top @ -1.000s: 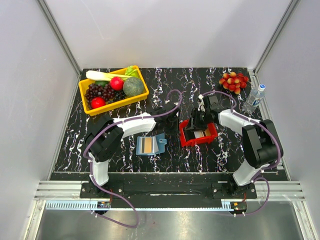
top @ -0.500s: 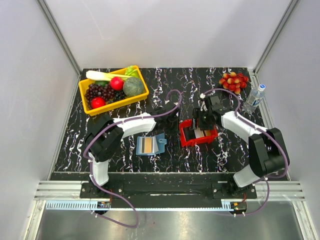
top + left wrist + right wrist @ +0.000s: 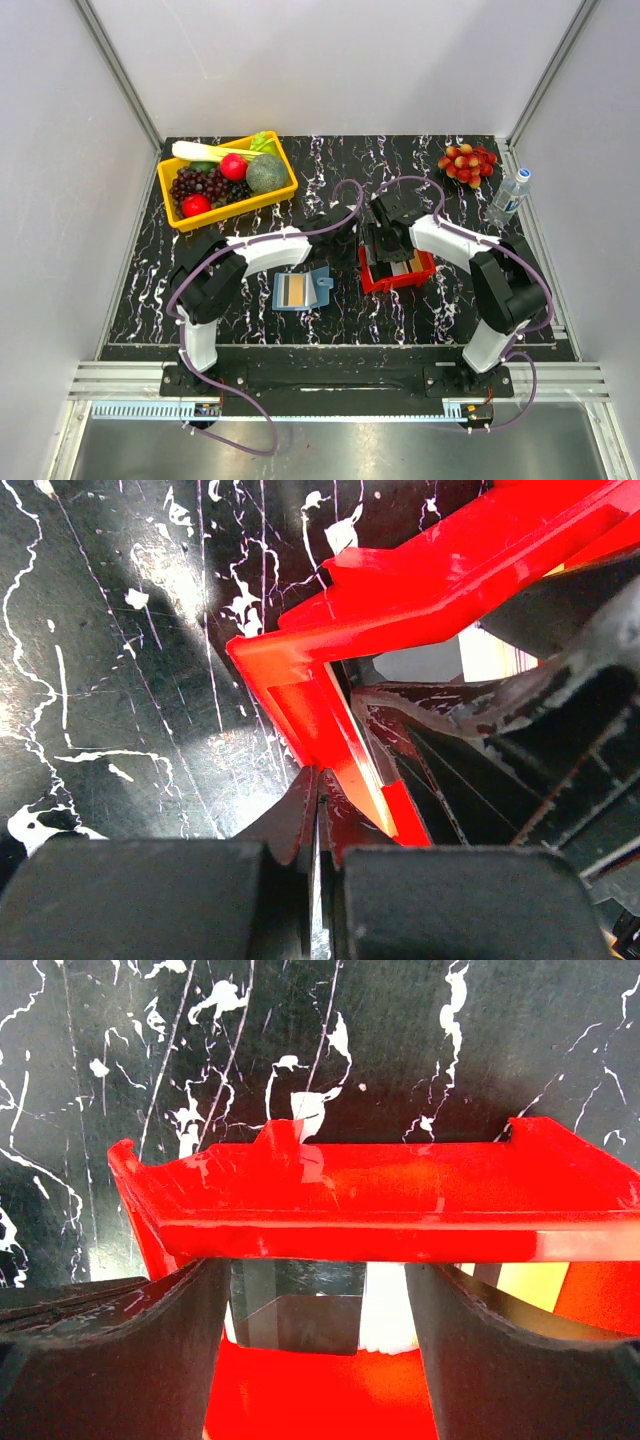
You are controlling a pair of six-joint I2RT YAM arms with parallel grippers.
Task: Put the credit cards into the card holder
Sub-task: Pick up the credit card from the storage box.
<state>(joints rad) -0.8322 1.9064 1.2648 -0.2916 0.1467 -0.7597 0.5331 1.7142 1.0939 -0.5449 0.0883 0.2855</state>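
**Right claw [image 3: 315,1352] spread inside the red tray [image 3: 380,1200], left claw [image 3: 318,815] clenched at its corner**

The right claw's two fingers stand wide apart and grip nothing. They reach down inside the tray's wall, with a dark grey card [image 3: 295,1310] and a white card [image 3: 390,1310] between them. Whether the fingers brush those cards' edges cannot be told. A tan card [image 3: 530,1285] shows past the right-hand finger, also in the tray.

The left claw is closed tight, its tips pressed together with nothing between them. They sit on the table [image 3: 330,170] right at the tray's outer corner; whether they touch the wall is unclear.

The card holder [image 3: 318,288] lies open and flat just left of the tray, apart from both claws. Tan and brown credit cards [image 3: 292,289] sit in its pocket. At the far left, a yellow basket [image 3: 243,206] holds dark grapes, red fruits and green produce. At the far right are a red fruit cluster [image 3: 467,160] and a water bottle [image 3: 509,196].

Since a second ago the right arm has swung its wrist leftward over the tray, and its elbow has drawn in. The tray, the card holder and the left arm have kept their places
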